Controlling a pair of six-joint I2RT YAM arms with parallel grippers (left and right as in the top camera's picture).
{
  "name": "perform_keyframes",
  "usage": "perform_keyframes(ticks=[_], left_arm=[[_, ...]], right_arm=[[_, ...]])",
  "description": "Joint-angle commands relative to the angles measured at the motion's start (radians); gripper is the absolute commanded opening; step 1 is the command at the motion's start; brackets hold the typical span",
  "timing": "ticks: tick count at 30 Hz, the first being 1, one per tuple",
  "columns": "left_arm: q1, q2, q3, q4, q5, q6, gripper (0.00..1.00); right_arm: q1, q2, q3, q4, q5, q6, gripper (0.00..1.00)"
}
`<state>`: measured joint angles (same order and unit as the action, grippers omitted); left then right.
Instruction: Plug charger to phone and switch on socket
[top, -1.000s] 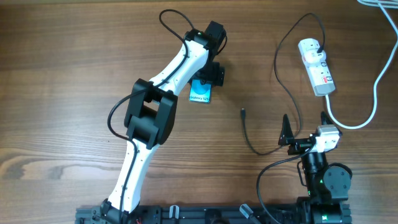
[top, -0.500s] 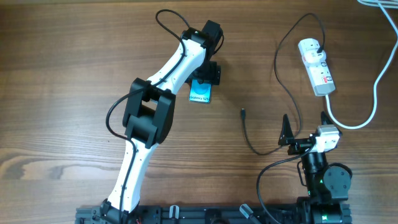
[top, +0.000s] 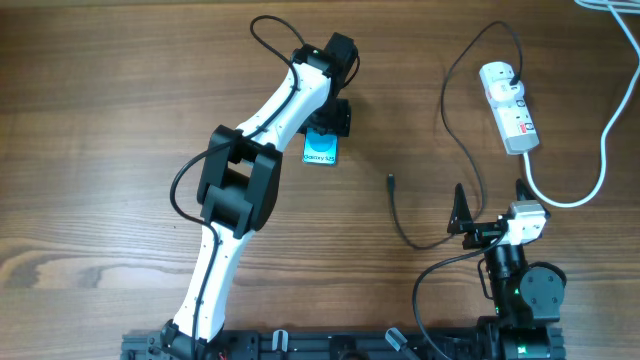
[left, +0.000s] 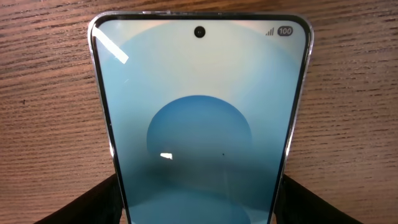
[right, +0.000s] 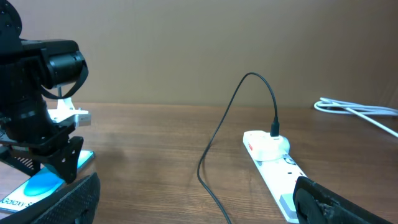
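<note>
The phone (top: 321, 150) lies flat at the table's middle back, cyan screen up, and fills the left wrist view (left: 199, 118). My left gripper (top: 328, 120) is part open around the phone's far end, with a black finger against each long side (left: 199, 208). The charger's black cable (top: 462, 140) runs from the white plug head (top: 497, 75), seated in the socket (top: 512, 118), down to its loose tip (top: 391, 181) on the wood. My right gripper (top: 490, 205) is open and empty near the front right, and its view (right: 199, 208) looks over the cable (right: 214, 143) and socket (right: 273, 163).
A thick white cord (top: 590, 180) loops from the socket's near end off the right edge. The left arm (top: 240, 190) stretches diagonally across the table's left half. The phone also shows at the far left of the right wrist view (right: 37, 185).
My left gripper and the phone have barely moved. The right arm, cable and socket have not moved.
</note>
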<state>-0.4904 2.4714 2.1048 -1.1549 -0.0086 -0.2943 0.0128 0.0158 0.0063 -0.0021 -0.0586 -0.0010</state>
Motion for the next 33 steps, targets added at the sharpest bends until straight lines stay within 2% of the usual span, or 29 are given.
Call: perform_keyframes(ticks=[1, 3, 24, 33], left_arm=[[0.005, 0.026, -0.013, -0.013, 0.019, -0.019, 0.72], [0.005, 0.026, -0.013, -0.015, 0.024, -0.029, 0.69], [0.006, 0.016, -0.013, -0.051, 0.028, -0.032, 0.67], [0.006, -0.041, -0.013, -0.064, 0.057, -0.037, 0.66]], right_arm=[[0.008, -0.005, -0.001, 0.002, -0.001, 0.007, 1.00], [0.008, -0.005, -0.001, 0.002, -0.001, 0.007, 1.00], [0.008, -0.005, -0.001, 0.002, -0.001, 0.007, 1.00], [0.008, -0.005, -0.001, 0.002, -0.001, 0.007, 1.00]])
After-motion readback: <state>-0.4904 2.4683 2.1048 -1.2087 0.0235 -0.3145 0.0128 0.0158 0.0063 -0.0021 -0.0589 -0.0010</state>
